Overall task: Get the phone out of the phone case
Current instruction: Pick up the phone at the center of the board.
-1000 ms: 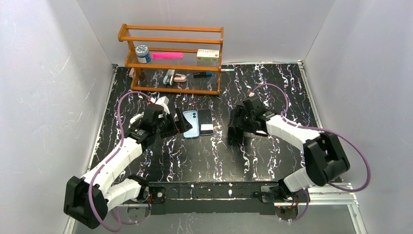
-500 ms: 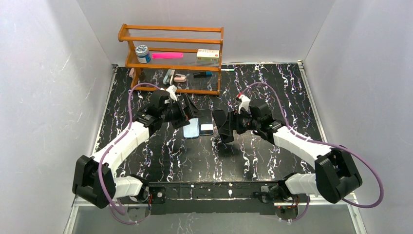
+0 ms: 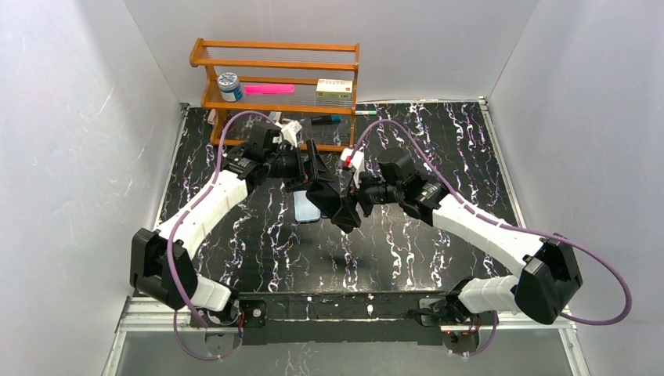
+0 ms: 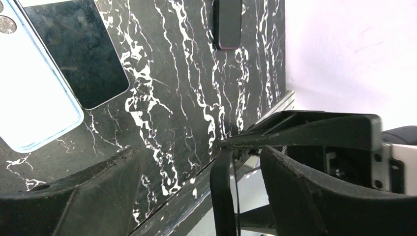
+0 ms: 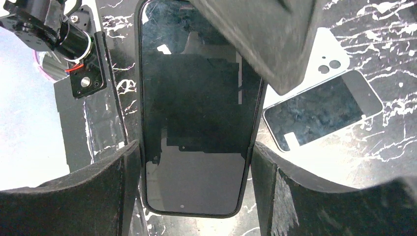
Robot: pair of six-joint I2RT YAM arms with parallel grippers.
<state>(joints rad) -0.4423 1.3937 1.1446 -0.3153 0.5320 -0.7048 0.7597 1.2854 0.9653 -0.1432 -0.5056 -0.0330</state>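
A black phone in its black phone case (image 5: 196,98) hangs above the table, and my right gripper (image 5: 194,147) is shut on its two long edges. In the top view the right gripper (image 3: 352,207) meets my left gripper (image 3: 325,188) over the middle of the table. One left finger (image 5: 255,39) overlaps the phone's far end. In the left wrist view the cased phone (image 4: 223,196) shows edge-on as a thin black strip between the jaws of my left gripper (image 4: 200,152), which stand open with gaps on both sides of it.
A light blue phone (image 3: 305,210) lies on the black marbled table (image 3: 423,251) below the grippers, with a dark-screened phone (image 5: 319,110) beside it. A wooden shelf (image 3: 274,94) with small items stands at the back. White walls enclose the table.
Both arms have risen and swung towards each other. The right gripper brought the cased phone to the centre, and the left gripper moved round its end, its jaws narrowing slightly.
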